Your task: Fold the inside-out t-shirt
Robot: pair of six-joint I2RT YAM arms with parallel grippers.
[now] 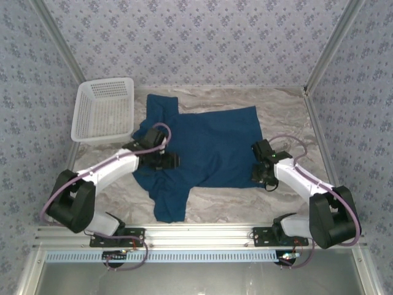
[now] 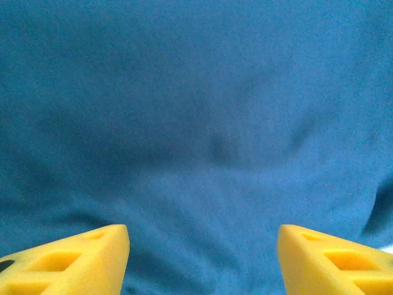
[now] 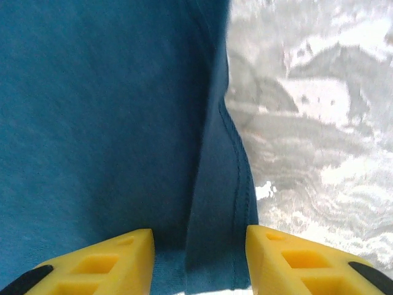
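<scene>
From above, the shirt (image 1: 209,144) lies spread across the desk (image 1: 288,123), a sleeve near the basket (image 1: 104,110). Left wrist now: the left fingers (image 2: 73,261) stand released over plain cloth, holding nothing. Right wrist: the right fingers (image 3: 104,261) straddle the hem (image 3: 224,203), not clenched. If they close shallow, that thin edge could slip free and the fold go crooked.

The fingers (image 2: 73,261) of the left gripper (image 2: 202,232) are cut by the lower edge, and the t-shirt (image 2: 196,123) ahead of them is blurred and overruns every border. Between the fingers of the right gripper (image 3: 199,233) the hem (image 3: 236,184) leaves the frame; whether they touch it cannot be told.
</scene>
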